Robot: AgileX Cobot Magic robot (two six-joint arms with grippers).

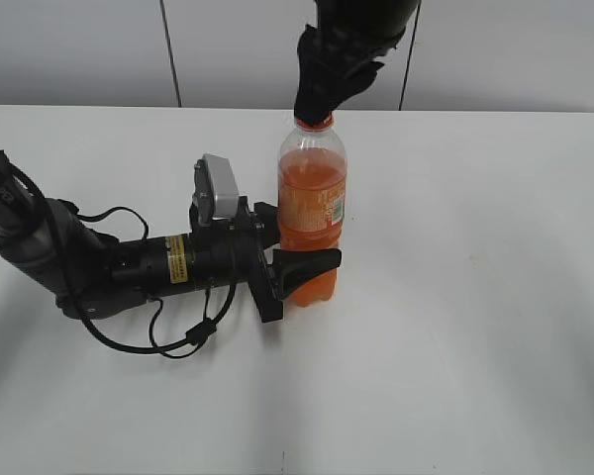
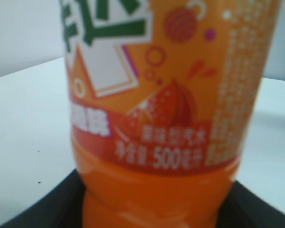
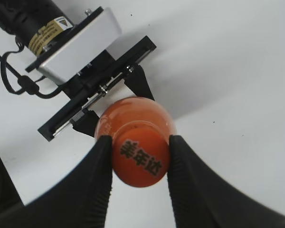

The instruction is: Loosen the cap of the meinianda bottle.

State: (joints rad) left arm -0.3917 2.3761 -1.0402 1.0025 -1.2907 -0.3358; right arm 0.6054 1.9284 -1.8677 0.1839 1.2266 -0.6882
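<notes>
Standing upright near the table's (image 1: 495, 297) middle, the rigid, nearly full, likely slippery meinianda bottle (image 1: 312, 198) being clamped low by left gripper (image 1: 302, 272) fingers, right gripper (image 3: 140, 156) fingers pinching the ribbed cap (image 3: 141, 159), the best hold.

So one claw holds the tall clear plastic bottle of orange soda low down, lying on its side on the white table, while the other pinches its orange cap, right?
Not quite: the tall clear plastic bottle of orange soda stands upright on the white table, as the exterior view shows. The left gripper does hold it low down, and the right gripper pinches its small orange cap.
</notes>
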